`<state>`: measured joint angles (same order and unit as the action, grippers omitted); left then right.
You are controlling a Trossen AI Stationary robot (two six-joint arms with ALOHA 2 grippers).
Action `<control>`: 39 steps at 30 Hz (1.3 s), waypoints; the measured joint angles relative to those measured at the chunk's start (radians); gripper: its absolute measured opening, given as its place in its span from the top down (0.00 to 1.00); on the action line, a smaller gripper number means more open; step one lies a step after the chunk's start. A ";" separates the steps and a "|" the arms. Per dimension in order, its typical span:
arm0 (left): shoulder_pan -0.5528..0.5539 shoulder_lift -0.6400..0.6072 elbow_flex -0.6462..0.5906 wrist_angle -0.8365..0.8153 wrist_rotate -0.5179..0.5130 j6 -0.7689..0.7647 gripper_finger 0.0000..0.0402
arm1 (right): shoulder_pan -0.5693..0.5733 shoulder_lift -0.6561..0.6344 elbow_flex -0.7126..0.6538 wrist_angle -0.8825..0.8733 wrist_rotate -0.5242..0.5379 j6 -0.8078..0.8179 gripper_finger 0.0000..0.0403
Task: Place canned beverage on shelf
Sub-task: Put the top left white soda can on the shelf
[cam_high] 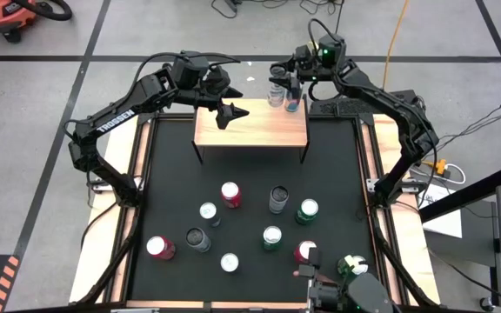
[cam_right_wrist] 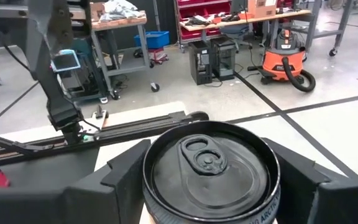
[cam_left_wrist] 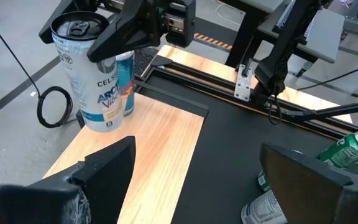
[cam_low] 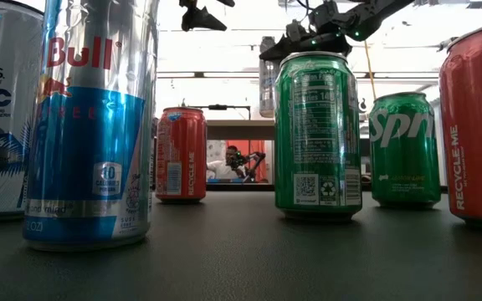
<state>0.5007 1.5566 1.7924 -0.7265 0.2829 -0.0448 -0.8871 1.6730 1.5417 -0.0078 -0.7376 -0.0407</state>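
Your right gripper [cam_high: 287,92] is sitting at the upper right of the high view, at the far right corner of the shelf [cam_high: 250,129], and its two dark fingers [cam_right_wrist: 120,171] are clamping a tall white-and-blue Celsius beverage can [cam_high: 293,103] from both sides. In the right wrist view you are looking straight down on that can's dark lid and pull tab [cam_right_wrist: 211,169], with a finger pressing at each flank. In the left wrist view the can [cam_left_wrist: 98,74] is held upright with its base just above the light-wood board [cam_left_wrist: 160,155], close to the board's corner.

Your left gripper [cam_high: 230,113] is hovering over the left part of the same small light-wood board on thin black legs, in the upper middle of the high view, with its fingers [cam_left_wrist: 104,171] spread wide and gripping nothing.

Further out, more cans are standing on the black table [cam_high: 172,174] in the lower half of the high view: a red can [cam_high: 230,194], a green can [cam_high: 308,210] and a silver can [cam_high: 209,212] among them, all well apart from the shelf.
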 joint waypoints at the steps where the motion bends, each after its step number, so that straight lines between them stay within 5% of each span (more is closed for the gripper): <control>1: 0.000 0.000 0.000 0.000 0.000 0.000 0.14 | 0.000 0.000 0.000 0.000 0.000 -0.001 0.41; 39: 0.001 0.000 0.000 0.001 -0.006 0.007 0.14 | 0.017 0.047 0.000 -0.019 0.009 -0.044 0.40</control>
<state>0.5014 1.5566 1.7924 -0.7254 0.2771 -0.0380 -0.8703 1.7195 1.5417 -0.0269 -0.7281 -0.0849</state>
